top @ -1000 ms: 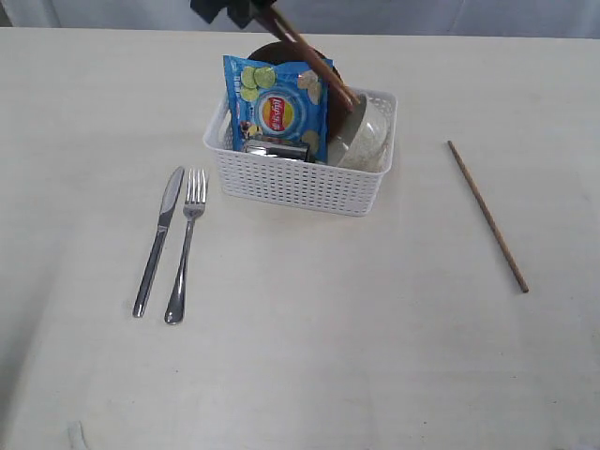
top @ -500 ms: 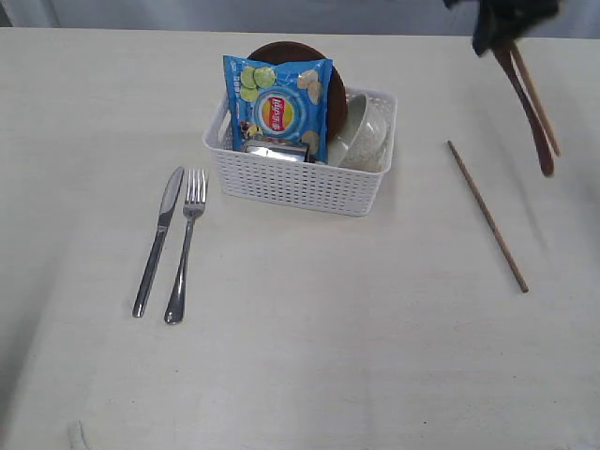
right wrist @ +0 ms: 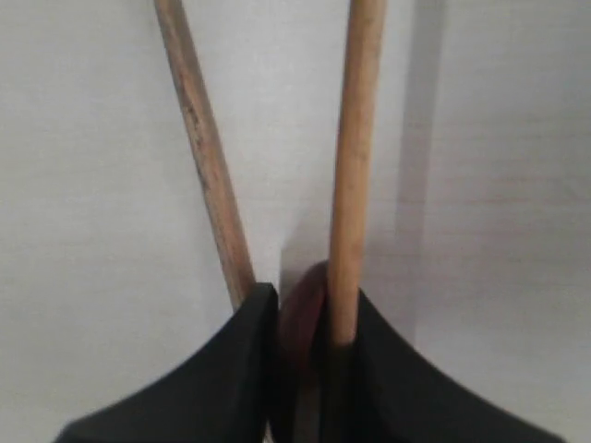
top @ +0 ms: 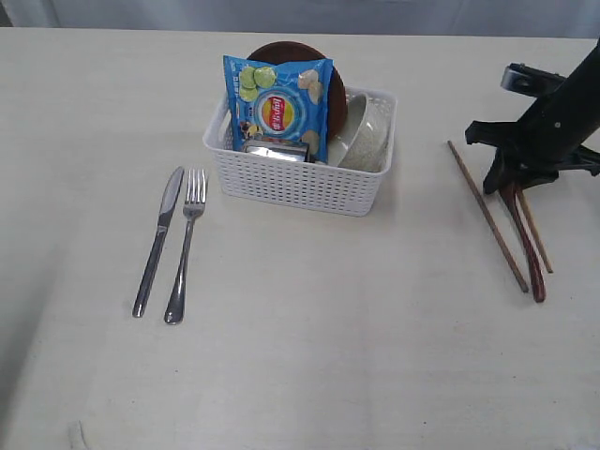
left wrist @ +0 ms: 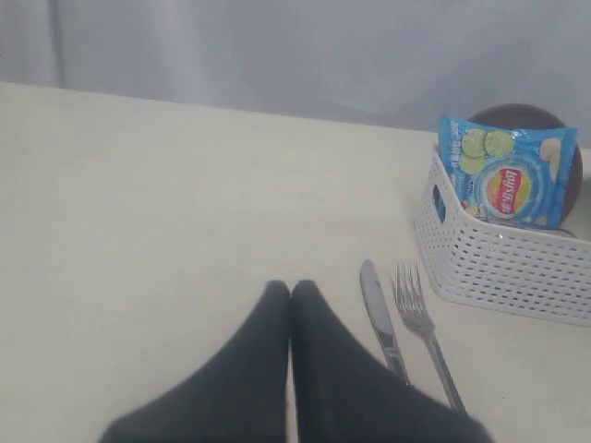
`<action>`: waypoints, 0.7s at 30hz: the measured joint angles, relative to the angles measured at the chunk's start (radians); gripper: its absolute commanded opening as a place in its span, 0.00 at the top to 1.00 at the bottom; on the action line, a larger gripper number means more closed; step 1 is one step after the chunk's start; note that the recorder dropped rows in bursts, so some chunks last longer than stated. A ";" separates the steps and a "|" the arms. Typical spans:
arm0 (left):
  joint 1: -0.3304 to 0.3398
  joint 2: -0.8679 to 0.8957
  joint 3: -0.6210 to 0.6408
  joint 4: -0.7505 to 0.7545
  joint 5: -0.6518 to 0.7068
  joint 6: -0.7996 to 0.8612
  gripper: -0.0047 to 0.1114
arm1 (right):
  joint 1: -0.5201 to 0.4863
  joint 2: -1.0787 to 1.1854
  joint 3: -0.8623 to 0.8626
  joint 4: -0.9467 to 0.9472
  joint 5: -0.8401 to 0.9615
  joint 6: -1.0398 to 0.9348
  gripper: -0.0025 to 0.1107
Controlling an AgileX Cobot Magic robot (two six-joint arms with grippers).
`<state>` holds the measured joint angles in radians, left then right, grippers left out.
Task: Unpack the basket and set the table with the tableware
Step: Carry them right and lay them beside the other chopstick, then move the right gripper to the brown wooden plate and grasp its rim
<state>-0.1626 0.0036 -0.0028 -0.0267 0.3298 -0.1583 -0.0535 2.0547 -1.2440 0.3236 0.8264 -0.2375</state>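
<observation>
The surface (top: 309, 375) is open across its near half and in the lane between the basket (top: 298, 183) and the loose chopstick (top: 487, 214). The knife (top: 157, 242) and fork (top: 184, 246) lie side by side left of the basket, obstructing that side. The chips bag (top: 278, 105) stands upright in the basket, screening its contents. The right gripper (top: 511, 187), clamped on the spoon (top: 532, 262), occupies the right side.

Steel cup (top: 275, 148) partly hidden behind the basket's front rim.

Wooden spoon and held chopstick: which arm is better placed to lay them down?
Right. The right gripper is shut on the wooden spoon and held chopstick, low beside the lying chopstick. The left gripper is shut, empty, near the knife and fork.
</observation>
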 measured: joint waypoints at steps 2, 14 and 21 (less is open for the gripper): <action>0.000 0.000 0.000 0.000 0.000 0.000 0.96 | 0.000 0.008 0.002 0.004 -0.012 -0.004 0.58; 0.000 0.000 0.000 0.000 0.000 0.000 0.96 | 0.038 -0.127 -0.290 0.290 0.202 -0.133 0.64; 0.000 0.000 0.000 0.000 0.000 0.000 0.96 | 0.203 -0.163 -0.420 0.260 0.272 -0.083 0.64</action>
<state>-0.1626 0.0036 -0.0028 -0.0267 0.3298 -0.1583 0.1499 1.8916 -1.6643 0.5835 1.0979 -0.3202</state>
